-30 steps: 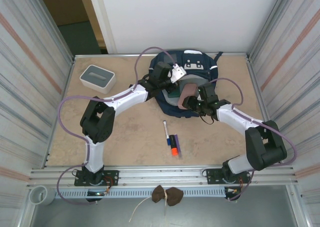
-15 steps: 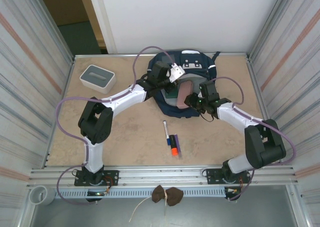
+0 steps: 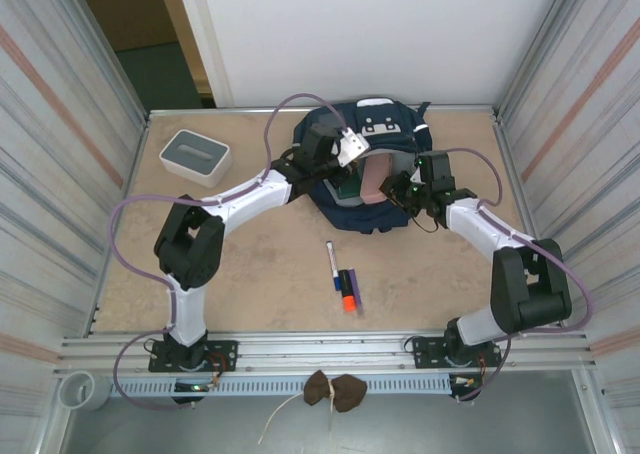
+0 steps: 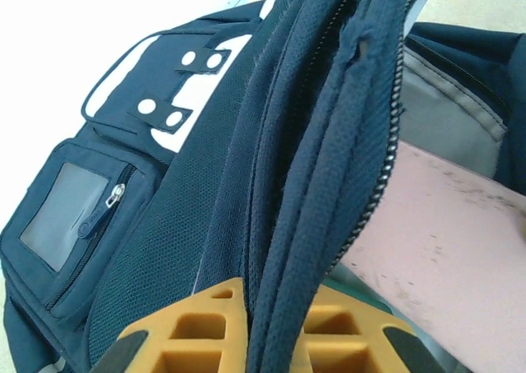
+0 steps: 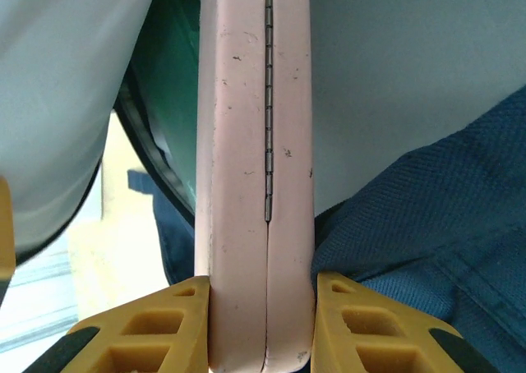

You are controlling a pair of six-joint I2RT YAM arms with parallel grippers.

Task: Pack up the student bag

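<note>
The student bag (image 3: 392, 130), a navy backpack with white patches, lies at the back middle of the table. My left gripper (image 3: 346, 150) is shut on the zipped edge of its opening (image 4: 329, 168) and holds it lifted. My right gripper (image 3: 398, 187) is shut on a pink hinged case (image 3: 373, 182), standing on edge in the bag's mouth. In the right wrist view the case (image 5: 256, 184) sits clamped between both yellow fingers, with navy fabric (image 5: 436, 225) to its right. From the left wrist the case (image 4: 444, 250) shows beside the zipper, above something green (image 4: 362, 281).
A white-and-grey box (image 3: 195, 156) stands at the back left. A white pen (image 3: 332, 265), a black-and-orange marker (image 3: 347, 291) and a purple pen lie on the table in front of the bag. Corrugated metal walls close in both sides.
My right gripper has closed on the pink case and carried it up and to the right, turning it on edge into the bag's opening. The left gripper keeps its hold.
</note>
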